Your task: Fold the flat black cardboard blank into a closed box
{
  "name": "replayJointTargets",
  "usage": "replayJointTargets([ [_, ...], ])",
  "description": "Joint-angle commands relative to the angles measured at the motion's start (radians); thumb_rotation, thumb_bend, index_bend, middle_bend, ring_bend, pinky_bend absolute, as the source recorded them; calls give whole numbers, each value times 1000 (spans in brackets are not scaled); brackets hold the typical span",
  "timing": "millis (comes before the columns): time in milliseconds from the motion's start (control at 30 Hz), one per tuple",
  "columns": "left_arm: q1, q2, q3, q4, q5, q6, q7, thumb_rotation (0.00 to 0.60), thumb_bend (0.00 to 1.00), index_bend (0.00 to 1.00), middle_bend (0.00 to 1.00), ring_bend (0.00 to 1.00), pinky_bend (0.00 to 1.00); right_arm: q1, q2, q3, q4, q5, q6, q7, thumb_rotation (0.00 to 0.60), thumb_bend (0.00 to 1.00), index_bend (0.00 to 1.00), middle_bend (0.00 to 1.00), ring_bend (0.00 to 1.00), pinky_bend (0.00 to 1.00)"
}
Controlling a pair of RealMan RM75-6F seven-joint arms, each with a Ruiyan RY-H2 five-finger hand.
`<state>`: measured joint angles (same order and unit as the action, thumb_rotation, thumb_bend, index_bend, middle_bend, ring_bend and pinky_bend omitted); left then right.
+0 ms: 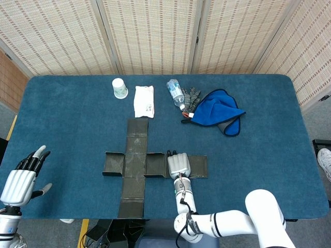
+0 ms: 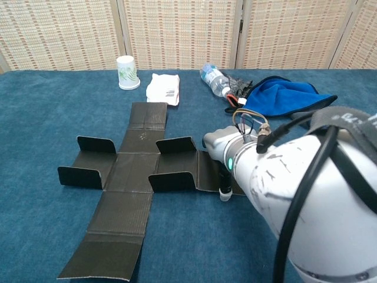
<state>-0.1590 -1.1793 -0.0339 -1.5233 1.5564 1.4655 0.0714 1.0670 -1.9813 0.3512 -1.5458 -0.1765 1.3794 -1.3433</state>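
Black cardboard blank [image 1: 135, 166] flat on table, right hand [image 1: 178, 165] resting on it, grip unclear, left hand [image 1: 20, 178] spread, empty.

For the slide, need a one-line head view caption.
Right hand rests on the flat black cardboard blank; left hand hovers open over the table's front left corner.

The cardboard blank [image 1: 135, 165] lies mid-tabletop [image 1: 269, 155], right hand [image 1: 178, 165] on its 3 o'clock arm; cup [image 1: 119, 88], packet [image 1: 144, 101], bottle [image 1: 176, 93] at 11 to 1, cloth [image 1: 217, 109] at 2.
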Motion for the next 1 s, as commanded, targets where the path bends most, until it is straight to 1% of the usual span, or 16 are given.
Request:
replayJointTargets([
  [33,-1,0,-1,0,0,0,0,600,133,97,61,111,225,1,1,1,1,-1,-1,0,600,0,57,175,796,972],
  [300,-5,-2,-1,1,-4,-7,1,600,133,97,61,111,224,6,2,-1,10,2,-12,-7,600,0,92,202,806,972],
  [433,-6,-4,-1,4,-4,-7,-2,600,133,97,61,111,224,13,3,-5,13,-2,-14,-17,600,12,137,235,820,972],
  [567,-9,-5,-2,8,-5,-11,-5,600,134,98,61,111,225,17,8,-12,12,-15,-12,-23,600,123,211,283,836,972],
  [667,-16,-6,-6,10,-3,-13,-11,600,133,99,61,111,225,12,18,-18,7,-30,-18,-12,600,172,250,312,844,972],
  [767,-23,-7,-10,14,1,-17,-19,600,133,114,61,112,225,0,33,-25,0,-56,-38,18,600,189,273,328,847,972],
  [933,-47,-14,-22,33,-3,-42,-38,600,133,156,61,123,225,-40,86,-56,-20,-125,-119,110,600,191,279,337,849,972],
  [1000,-64,-20,-27,47,-3,-58,-46,600,133,164,63,161,229,-59,109,-73,-25,-166,-155,159,600,191,283,344,851,972],
])
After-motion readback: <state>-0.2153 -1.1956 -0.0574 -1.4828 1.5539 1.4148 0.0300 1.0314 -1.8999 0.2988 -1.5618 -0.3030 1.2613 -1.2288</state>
